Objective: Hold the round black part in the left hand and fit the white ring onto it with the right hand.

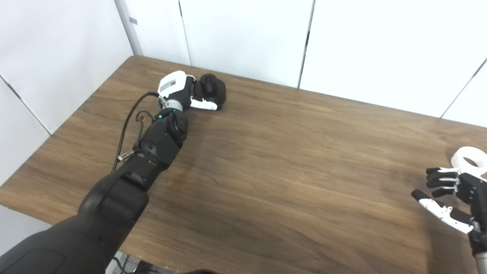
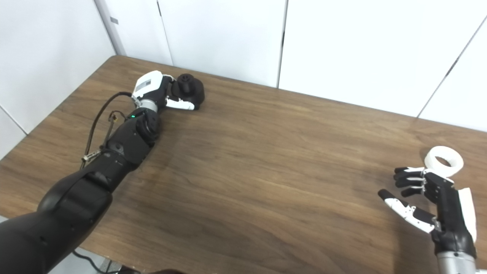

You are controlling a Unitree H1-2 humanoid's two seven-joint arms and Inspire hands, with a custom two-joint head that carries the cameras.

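round black part [image 2: 189, 90] — far left corner of the wooden desk [image 2: 266, 160], resting on the surface, left robot hand [image 2: 161, 92] wrapped around it, thumb along its near side. white ring [image 2: 443, 161] — flat on the desk near the right edge. right robot hand [image 2: 430, 198] — just beside the ring, fingers spread, holding nothing.

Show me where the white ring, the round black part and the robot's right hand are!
white ring [image 2: 443, 161], right eye view, on its near rim.
round black part [image 2: 192, 90], right eye view, on its domed body.
right hand [image 2: 433, 192], right eye view, on the palm's back.
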